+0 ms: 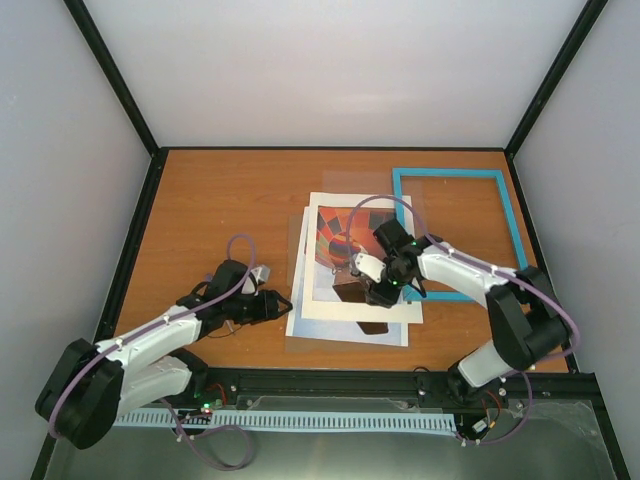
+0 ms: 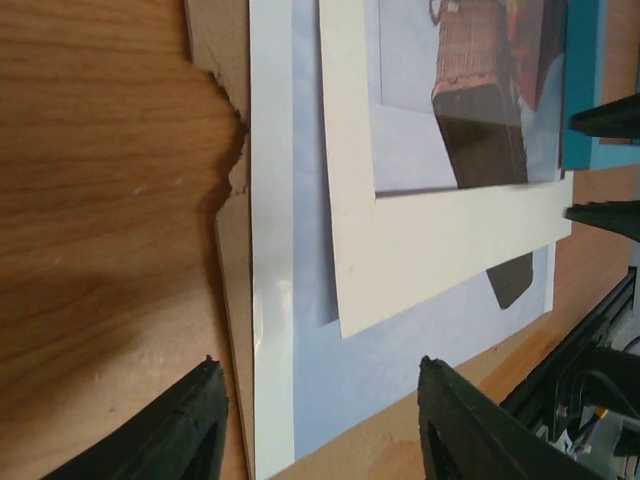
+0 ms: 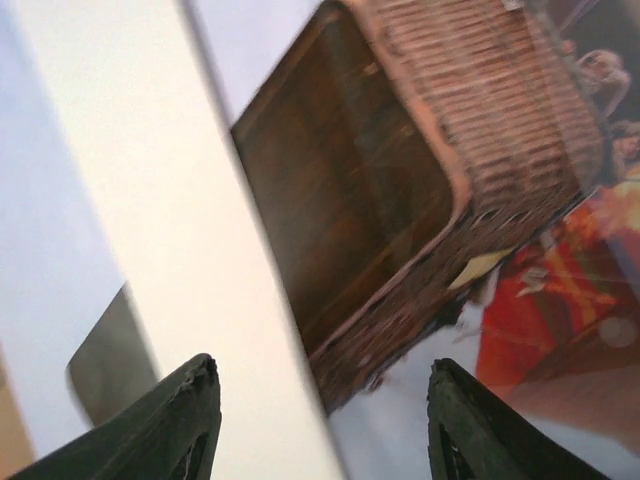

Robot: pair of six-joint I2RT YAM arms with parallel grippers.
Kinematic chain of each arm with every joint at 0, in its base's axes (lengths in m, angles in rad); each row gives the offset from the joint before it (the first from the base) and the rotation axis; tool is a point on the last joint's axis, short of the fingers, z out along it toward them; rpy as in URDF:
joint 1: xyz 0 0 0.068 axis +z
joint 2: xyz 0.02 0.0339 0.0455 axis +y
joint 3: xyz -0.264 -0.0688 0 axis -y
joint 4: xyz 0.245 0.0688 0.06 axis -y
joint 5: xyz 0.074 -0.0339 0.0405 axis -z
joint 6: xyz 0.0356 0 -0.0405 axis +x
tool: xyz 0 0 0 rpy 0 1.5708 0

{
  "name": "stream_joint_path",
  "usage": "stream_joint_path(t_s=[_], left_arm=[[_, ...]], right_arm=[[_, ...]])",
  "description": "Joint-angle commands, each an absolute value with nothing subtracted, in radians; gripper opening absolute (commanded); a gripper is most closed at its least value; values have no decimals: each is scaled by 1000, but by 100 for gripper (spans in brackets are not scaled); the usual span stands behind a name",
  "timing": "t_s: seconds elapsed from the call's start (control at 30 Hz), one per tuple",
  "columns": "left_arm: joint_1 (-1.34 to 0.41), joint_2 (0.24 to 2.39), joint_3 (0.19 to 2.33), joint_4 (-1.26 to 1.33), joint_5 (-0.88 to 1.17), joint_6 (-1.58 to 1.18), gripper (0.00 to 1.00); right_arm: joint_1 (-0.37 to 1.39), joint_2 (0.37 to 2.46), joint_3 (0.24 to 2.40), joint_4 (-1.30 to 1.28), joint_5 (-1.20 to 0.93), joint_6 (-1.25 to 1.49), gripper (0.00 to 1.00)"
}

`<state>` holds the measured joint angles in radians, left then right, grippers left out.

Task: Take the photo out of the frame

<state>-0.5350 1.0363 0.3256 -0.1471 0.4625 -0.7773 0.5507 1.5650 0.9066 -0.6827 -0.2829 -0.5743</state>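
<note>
Turquoise frame (image 1: 455,174), overhead view: you will find it lying flat at the right rear of the tabletop (image 1: 220,210), with bare wood showing through its opening. The photo (image 1: 330,240) is outside it, in a loose stack just left of the frame, with a white mat board (image 1: 345,308) lying askew on top. The left hand (image 1: 282,303) sits low at the stack's left edge. The right hand (image 1: 375,295) is down over the near part of the stack, on the printed basket.

Left wrist view: note the left hand (image 2: 320,425) with its jaws well apart and nothing between them. They straddle the stack's edge, where a brown backing board (image 2: 232,300) juts out from under the white-bordered photo (image 2: 400,370). The mat board (image 2: 440,250) is tilted across the print. The frame (image 2: 583,90) shows at the far right, next to the right hand's black fingertips (image 2: 605,117).

Right wrist view: you see the right hand (image 3: 320,420) partly spread, gripping nothing. Its jaws span a strip of mat board (image 3: 170,200) and the photo's (image 3: 420,180) wicker basket. Whether the tips touch the paper cannot be told.
</note>
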Motion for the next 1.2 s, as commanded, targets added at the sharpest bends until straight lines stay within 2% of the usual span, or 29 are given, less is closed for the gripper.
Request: stream_joint_path(t_s=[0.0, 0.2, 0.47, 0.83, 1.17], left_arm=[[-538, 1012, 376, -296, 502, -753, 55], [-538, 1036, 355, -275, 516, -777, 59], [-538, 1059, 363, -246, 481, -777, 59], [-538, 1116, 341, -168, 498, -812, 59], [-538, 1137, 348, -135, 490, -802, 58]], right_arm=[[557, 1424, 842, -802, -269, -753, 58], [558, 1273, 729, -921, -151, -927, 68], [563, 1076, 611, -950, -56, -1055, 69], [647, 1025, 512, -850, -2, -1055, 73], [703, 1042, 500, -789, -10, -1015, 70]])
